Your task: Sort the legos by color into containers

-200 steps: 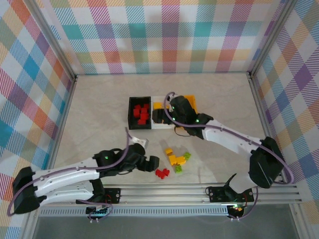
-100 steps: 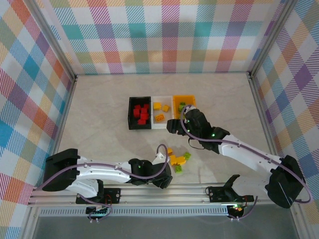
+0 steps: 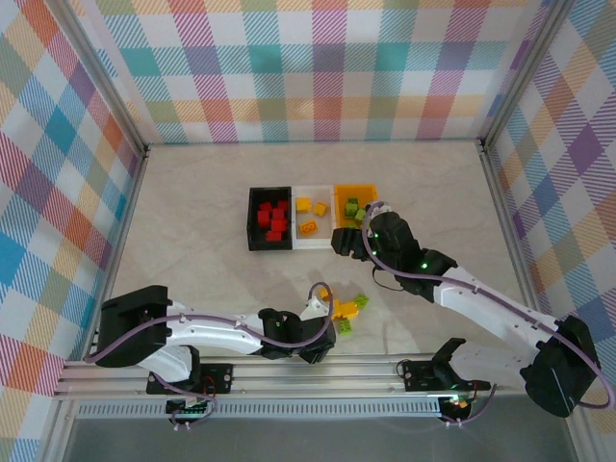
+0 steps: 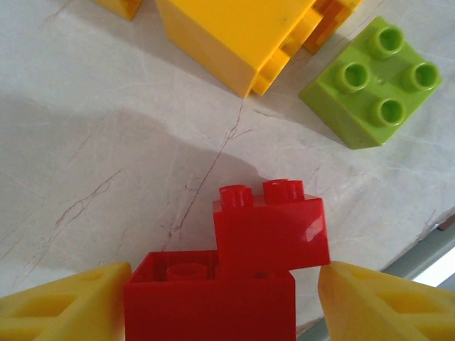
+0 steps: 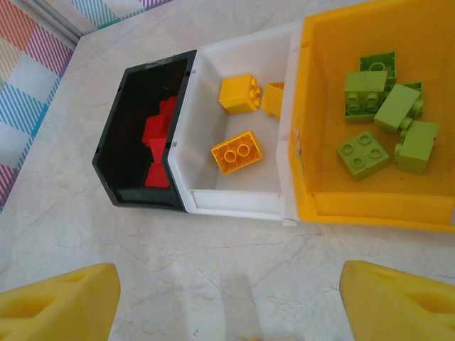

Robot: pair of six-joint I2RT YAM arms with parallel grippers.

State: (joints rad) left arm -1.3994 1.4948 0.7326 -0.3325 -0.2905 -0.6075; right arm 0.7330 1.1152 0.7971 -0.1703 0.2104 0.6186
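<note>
Two red legos (image 4: 270, 234), one overlapping the other, lie on the marbled table (image 4: 92, 142) near its front edge, between the yellow fingers (image 4: 64, 302) of the left gripper (image 4: 224, 305). One finger looks to be against the lower brick and the other sits at the upper brick's corner; cannot tell whether they clamp the pair or merely bracket it. Just beyond on the table are a yellow brick (image 4: 234, 35) and a lime green brick (image 4: 373, 82), the green one studs up, both apart from the red pair. Farther out, mid-table, the three containers stand in a touching row. The black bin (image 5: 142, 192) holds red bricks (image 5: 156, 135), the white bin (image 5: 234, 202) holds three yellow-orange bricks (image 5: 238, 151), and the orange-yellow bin (image 5: 377, 209) holds green bricks (image 5: 370, 121). The right gripper (image 5: 227, 298) hangs over bare table just on the near side of the white bin, jaws spread wide, nothing between them. Plaid walls (image 3: 318, 67) enclose the table on three sides.
</note>
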